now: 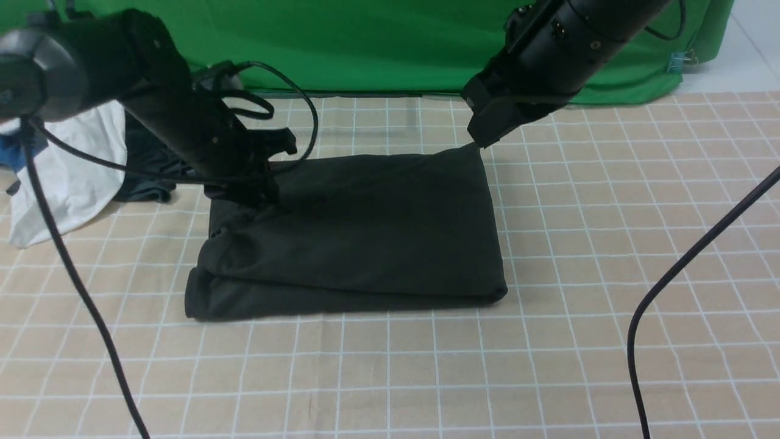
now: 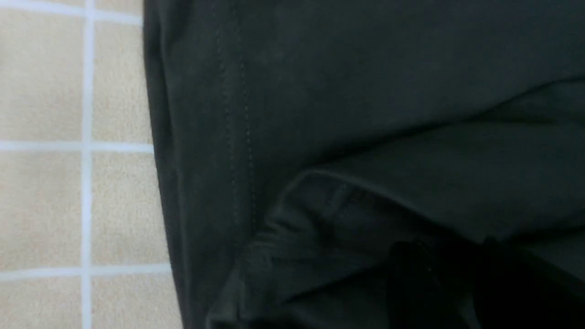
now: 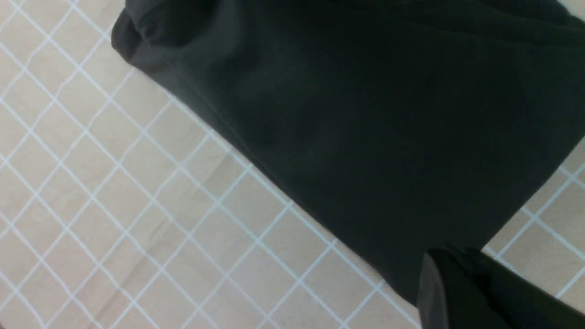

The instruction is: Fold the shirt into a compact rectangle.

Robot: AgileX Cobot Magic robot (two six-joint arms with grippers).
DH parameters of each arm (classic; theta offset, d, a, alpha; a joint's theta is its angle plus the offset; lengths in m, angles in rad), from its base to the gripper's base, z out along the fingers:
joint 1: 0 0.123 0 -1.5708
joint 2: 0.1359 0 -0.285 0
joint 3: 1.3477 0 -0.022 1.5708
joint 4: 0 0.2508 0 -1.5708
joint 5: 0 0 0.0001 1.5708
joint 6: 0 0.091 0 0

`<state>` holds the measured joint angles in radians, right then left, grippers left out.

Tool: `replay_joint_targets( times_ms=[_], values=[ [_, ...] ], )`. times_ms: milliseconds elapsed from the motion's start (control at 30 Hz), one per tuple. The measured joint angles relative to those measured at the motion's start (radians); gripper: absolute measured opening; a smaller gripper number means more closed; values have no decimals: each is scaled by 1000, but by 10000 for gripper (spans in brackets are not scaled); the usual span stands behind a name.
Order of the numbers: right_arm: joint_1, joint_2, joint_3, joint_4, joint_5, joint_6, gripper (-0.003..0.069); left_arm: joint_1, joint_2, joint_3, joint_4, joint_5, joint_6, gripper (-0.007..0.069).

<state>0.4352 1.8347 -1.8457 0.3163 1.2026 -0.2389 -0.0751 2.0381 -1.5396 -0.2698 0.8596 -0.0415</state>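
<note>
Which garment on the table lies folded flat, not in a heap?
The black shirt in the middle: it lies as a layered rectangle. The white garment and the dark grey garment sit crumpled at the far left.

Beige grid-patterned tablecloth [image 1: 390, 378], green backdrop [image 1: 378, 42], white garment [image 1: 73, 177] beside dark grey garment [image 1: 146, 190], blue cloth [image 1: 9, 155]

We seem to be in a robot lab or filming studio. A green backdrop [image 1: 378, 49] hangs along the far side, held by a clip [image 1: 682, 61] at the far right, and black cables [image 1: 682, 260] trail over a beige grid tablecloth [image 1: 548, 366]
</note>
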Motion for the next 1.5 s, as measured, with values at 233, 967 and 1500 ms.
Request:
replay_joint_targets(
  times_ms=[233, 967, 1500],
  values=[
    [0, 0, 0, 0, -30, -1, 38, -3, 57, 0, 18, -41, 41, 232],
    [0, 0, 0, 1, -57, -1, 38, 15, 23, -11, -7, -87, 62, 199],
    [0, 0, 0, 1, -81, -1, 38, -63, 23, -11, 63, -20, 182, 181]
  ],
)
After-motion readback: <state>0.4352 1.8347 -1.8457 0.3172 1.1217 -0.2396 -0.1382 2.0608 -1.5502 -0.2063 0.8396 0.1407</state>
